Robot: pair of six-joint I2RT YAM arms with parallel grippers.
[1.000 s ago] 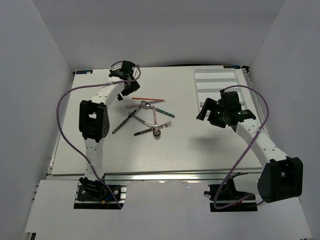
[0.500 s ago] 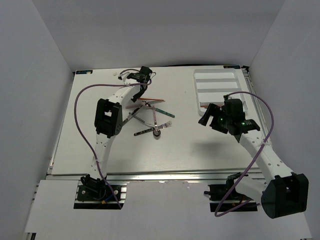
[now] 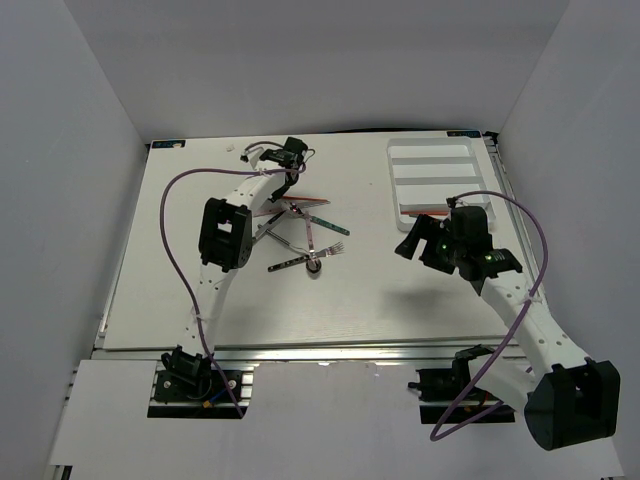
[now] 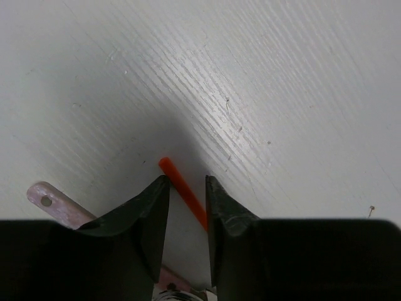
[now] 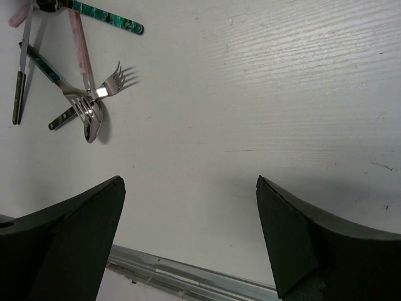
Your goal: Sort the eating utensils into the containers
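The eating utensils lie in a crossed pile (image 3: 300,235) at mid-table: metal forks, a spoon and green- and pink-handled pieces. An orange stick (image 3: 310,199) lies at the pile's far edge. My left gripper (image 3: 283,183) is down over that stick's left end. In the left wrist view the orange stick (image 4: 185,191) runs slantwise between the narrowed fingers (image 4: 153,207), with bare table still showing beside it. My right gripper (image 3: 412,243) hovers wide open and empty, just in front of the white tray of containers (image 3: 436,150). An orange stick (image 3: 425,211) lies in the tray's nearest compartment.
In the right wrist view, a fork (image 5: 116,78), a spoon (image 5: 91,128) and a green-handled piece (image 5: 106,19) lie at the upper left, away from the open gripper (image 5: 189,182). The table's metal front rail (image 5: 188,276) runs below. White walls enclose the table.
My left gripper moved right from the back-left onto the orange stick's end, and its jaws narrowed around it. The right arm drew back from over the tray toward the near side.
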